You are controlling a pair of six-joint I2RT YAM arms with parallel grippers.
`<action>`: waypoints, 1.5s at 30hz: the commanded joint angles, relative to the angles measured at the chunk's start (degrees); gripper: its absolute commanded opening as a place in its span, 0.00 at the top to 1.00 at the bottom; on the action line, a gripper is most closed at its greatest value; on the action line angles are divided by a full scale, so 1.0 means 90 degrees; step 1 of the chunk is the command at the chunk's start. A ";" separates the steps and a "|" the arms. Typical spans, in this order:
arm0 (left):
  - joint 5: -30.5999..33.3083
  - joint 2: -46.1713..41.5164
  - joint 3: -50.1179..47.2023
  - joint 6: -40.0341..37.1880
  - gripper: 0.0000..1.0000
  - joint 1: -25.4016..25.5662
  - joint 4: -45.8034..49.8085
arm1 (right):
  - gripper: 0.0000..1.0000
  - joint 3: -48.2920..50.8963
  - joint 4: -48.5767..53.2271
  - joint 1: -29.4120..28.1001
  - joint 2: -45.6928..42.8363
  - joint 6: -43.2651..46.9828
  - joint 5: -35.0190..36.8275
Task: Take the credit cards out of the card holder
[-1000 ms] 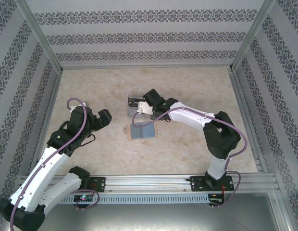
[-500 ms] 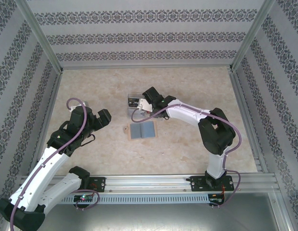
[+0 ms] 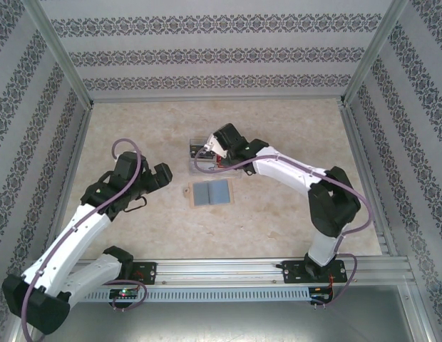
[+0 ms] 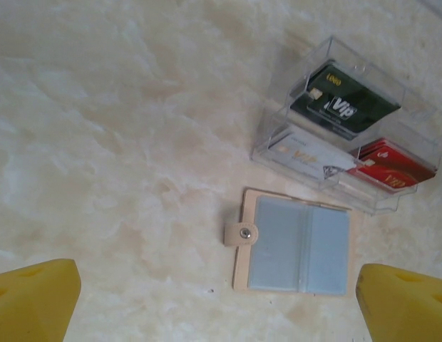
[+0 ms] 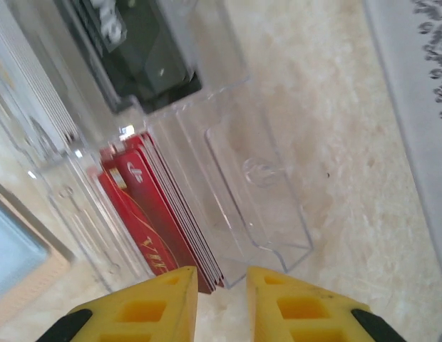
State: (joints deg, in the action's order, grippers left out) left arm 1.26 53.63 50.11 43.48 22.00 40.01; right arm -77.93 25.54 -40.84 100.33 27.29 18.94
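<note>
The card holder is a clear plastic box with divided compartments, standing at the table's middle. In it lie credit cards: a black one, a white one and a red stack. My right gripper hovers at the box's near right corner. In the right wrist view its yellow jaws stand slightly open with nothing between them, and the red cards' corner is just ahead of the left finger. My left gripper hangs wide open, left of the box.
A tan snap-tab wallet with blue-grey sleeves lies open flat just in front of the box, also seen from above. Patterned walls and aluminium posts fence the marbled table on three sides.
My right gripper rose slightly at the clear box and its jaws parted a little. The left arm swung slightly right and forward, still open.
</note>
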 commanded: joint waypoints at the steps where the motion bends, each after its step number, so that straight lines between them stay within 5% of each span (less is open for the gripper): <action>1: -0.0579 0.0314 0.0266 -0.0175 0.00 -0.0080 -0.0213 | 0.73 0.0183 0.0321 -0.0149 -0.0479 -0.1618 -0.0245; 7: -0.1502 0.1153 0.0264 0.0076 0.03 -0.0071 -0.0559 | 0.73 0.1005 0.0162 -0.0241 -0.1100 -0.3873 -0.0939; 18: -0.2092 0.2328 -0.0008 0.0490 0.31 0.0528 -0.1558 | 0.71 0.2548 -0.0678 -0.0257 -0.1270 -0.6537 -0.1662; 23: -0.2124 0.2843 -0.0009 0.0539 0.41 0.0815 -0.1820 | 0.71 0.2840 -0.0952 -0.0258 -0.1025 -0.6988 -0.1895; 45: -0.2342 0.4347 0.0126 0.0325 0.46 0.1074 -0.2322 | 0.76 0.3195 -0.1573 -0.0279 -0.0374 -0.7676 -0.2154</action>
State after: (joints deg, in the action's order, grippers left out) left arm -19.49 91.37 50.39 47.59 30.94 20.21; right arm -50.04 12.16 -42.65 96.20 -40.62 -0.14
